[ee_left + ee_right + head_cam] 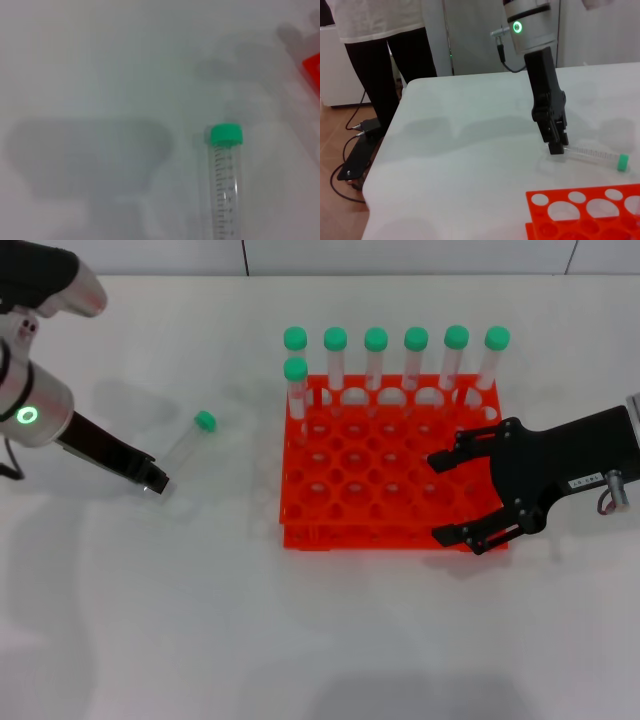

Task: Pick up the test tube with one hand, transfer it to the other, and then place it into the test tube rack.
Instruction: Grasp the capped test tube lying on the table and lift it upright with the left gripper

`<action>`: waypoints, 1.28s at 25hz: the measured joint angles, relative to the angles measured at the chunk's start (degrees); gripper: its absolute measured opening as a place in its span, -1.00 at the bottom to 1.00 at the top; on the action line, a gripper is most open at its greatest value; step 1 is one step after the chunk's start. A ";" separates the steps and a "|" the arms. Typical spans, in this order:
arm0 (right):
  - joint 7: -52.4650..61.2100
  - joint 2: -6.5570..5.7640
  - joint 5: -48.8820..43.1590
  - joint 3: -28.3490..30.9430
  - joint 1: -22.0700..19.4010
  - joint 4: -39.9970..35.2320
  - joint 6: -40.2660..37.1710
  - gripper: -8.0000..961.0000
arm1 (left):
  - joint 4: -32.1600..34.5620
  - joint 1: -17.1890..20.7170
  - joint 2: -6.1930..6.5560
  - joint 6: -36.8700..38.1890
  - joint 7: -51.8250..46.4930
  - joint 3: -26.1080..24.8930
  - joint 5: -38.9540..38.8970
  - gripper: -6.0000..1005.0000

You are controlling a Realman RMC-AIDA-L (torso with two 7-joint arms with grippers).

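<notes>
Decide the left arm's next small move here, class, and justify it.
Probably lift. The left tool appears closed on the pointed end of the test tube, which lies on the table. The right tool waits open over the rack, ready for handover.

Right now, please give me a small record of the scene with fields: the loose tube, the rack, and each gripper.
loose tube: test tube lying on the table, green cap pointing away from the left gripper, left of the rack
rack: orange test tube rack holding seven green-capped tubes, six along the back row and one in the row in front of it
left gripper: left gripper down at the tube's pointed end
right gripper: right gripper open, over the rack's right part, holding nothing
</notes>
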 joint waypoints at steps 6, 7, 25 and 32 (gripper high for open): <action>0.00 0.01 0.11 -0.07 0.10 -0.04 -0.01 0.81 | -1.53 -1.25 -0.40 -1.57 -0.55 -0.07 1.45 -0.57; 0.00 0.03 0.17 -0.07 0.10 -0.05 -0.02 0.81 | -1.53 -1.33 -0.40 -1.62 -0.57 -0.10 1.44 -0.58; 0.18 0.09 1.90 -0.01 -0.60 0.04 -0.08 0.81 | 22.69 9.85 -1.73 -5.10 10.88 -0.68 -19.94 -0.61; 0.03 0.11 2.99 -0.04 -0.99 0.22 0.14 0.81 | 19.63 14.63 -0.23 -0.67 33.13 -0.85 -49.60 -0.61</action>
